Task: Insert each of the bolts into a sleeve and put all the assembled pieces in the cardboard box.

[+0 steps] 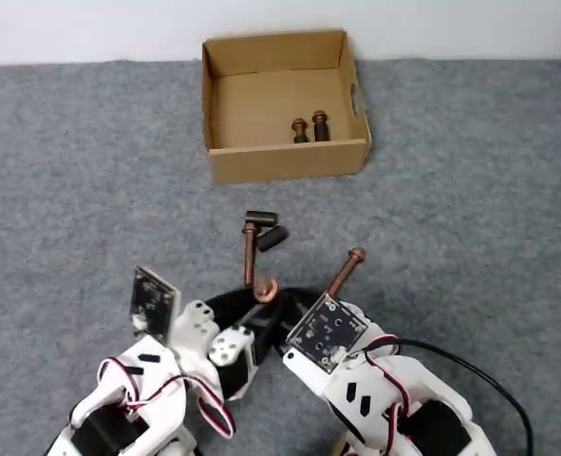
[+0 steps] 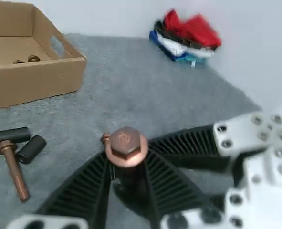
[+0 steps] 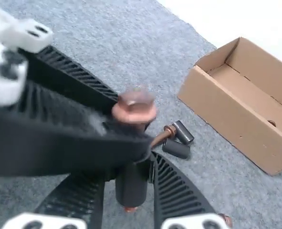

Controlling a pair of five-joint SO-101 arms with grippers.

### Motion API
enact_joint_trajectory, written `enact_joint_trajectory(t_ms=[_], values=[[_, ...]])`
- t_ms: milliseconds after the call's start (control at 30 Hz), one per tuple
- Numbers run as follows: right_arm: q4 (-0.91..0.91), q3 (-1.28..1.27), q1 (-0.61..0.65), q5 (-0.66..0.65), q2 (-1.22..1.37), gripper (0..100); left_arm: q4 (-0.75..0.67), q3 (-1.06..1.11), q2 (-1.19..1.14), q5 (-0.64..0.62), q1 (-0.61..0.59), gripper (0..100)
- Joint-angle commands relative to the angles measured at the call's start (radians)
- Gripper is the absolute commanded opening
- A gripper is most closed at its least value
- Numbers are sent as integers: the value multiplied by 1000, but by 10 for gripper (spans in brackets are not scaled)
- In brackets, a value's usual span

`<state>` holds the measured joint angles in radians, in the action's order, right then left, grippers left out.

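Where the two grippers meet, the left gripper [image 2: 128, 166] is pinched tight on the shank of a bolt [image 2: 126, 144] just under its hex head. The right gripper [image 3: 131, 177] is clamped on a sleeve [image 3: 131, 187] directly below that head, and neither shows any slack. Bolt and sleeve share one long axis, standing close to upright between the grippers. A copper tip peeks out of the sleeve's end away from the head, so the bolt looks to be through. How snugly the head sits on the sleeve I cannot tell, since the left gripper crosses that spot. The bolt is bright copper with a flanged head; the sleeve is a plain dark tube. Just ahead of the grippers lies a loose bolt [image 1: 250, 252], its length pointing away from them, with two loose sleeves [image 1: 261, 218] crowded at its head end. A slanted bolt [image 1: 346, 270] lies off to the right gripper's side, close to that arm. Farther ahead — well apart, past the loose parts — stands the box [image 1: 285, 160], open-topped, with two finished pieces [image 1: 301, 130] inside by its near wall. It lies about straight out from both grippers, so neither arm seems clearly nearer for the carry.
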<state>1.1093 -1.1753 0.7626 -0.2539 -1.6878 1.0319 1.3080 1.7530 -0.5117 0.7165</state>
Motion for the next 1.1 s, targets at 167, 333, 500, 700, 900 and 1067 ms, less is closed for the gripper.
enact_joint_trajectory(t_ms=[167,333,500,700,900,1067], values=[[-31,41,-15,-9,-1,8,52,24,-8,83,63,51],[-31,40,-15,-9,-1,8,104,27,-8,155,29,189],[-31,35,-15,-9,-1,8,133,15,-5,242,-86,193],[-25,31,-16,-9,1,8,170,-51,-6,258,-124,193],[-31,-28,-94,-6,-8,8,282,-150,-6,258,-124,195],[-54,-46,-119,-3,-8,8,336,-196,-5,233,-124,195]])
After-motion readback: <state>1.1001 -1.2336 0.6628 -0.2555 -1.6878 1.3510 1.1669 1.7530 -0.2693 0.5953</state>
